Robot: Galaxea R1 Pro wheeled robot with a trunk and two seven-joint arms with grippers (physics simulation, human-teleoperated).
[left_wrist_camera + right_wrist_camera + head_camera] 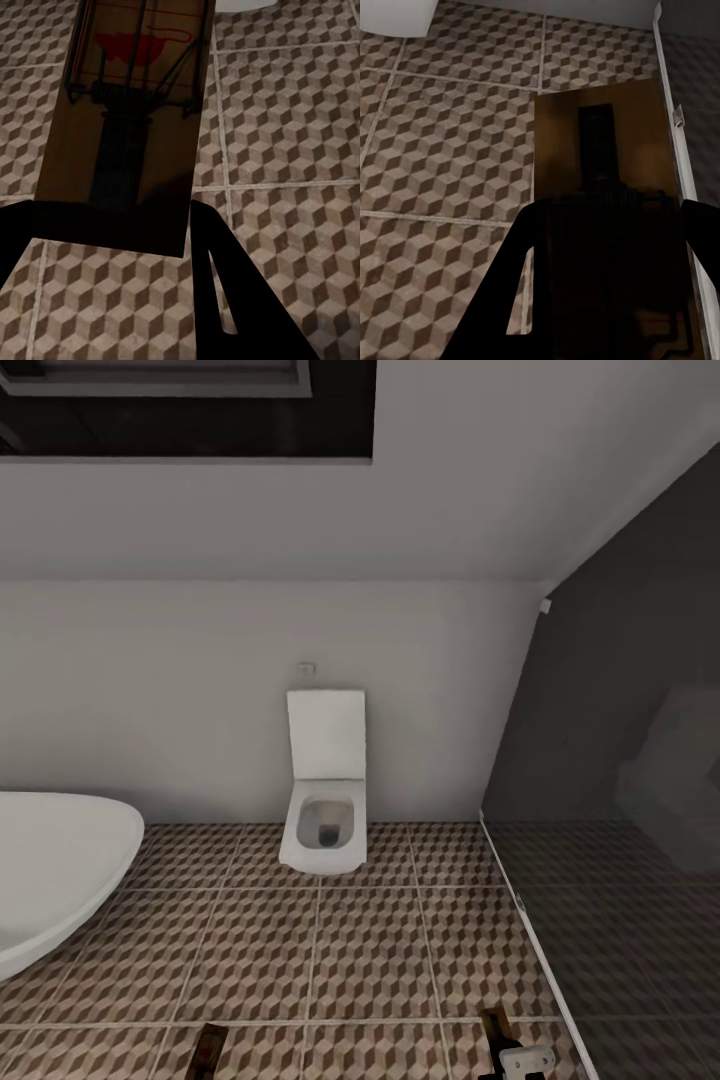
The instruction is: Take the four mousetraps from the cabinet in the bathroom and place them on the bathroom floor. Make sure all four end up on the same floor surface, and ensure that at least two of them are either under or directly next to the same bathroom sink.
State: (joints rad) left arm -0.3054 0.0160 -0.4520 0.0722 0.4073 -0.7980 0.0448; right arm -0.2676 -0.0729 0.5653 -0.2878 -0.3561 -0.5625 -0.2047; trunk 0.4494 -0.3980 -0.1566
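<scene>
Both jaws are being kept closed: one mousetrap [124, 127] is being gripped by the left gripper [112, 225], another mousetrap [604, 195] by the right gripper [607, 225], each being held above the bathroom floor [330, 960], facing the toilet [325, 790].

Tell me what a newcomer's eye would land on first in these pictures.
First the white toilet with its lid up, against the far wall in the middle of the head view, and the white bathtub curving in at its left edge. Then the cube-patterned bathroom floor. Closer in, each wrist view shows a mousetrap between dark fingers: the left tool's mousetrap has a red mouse print, the right tool's mousetrap looks plainer.
</scene>
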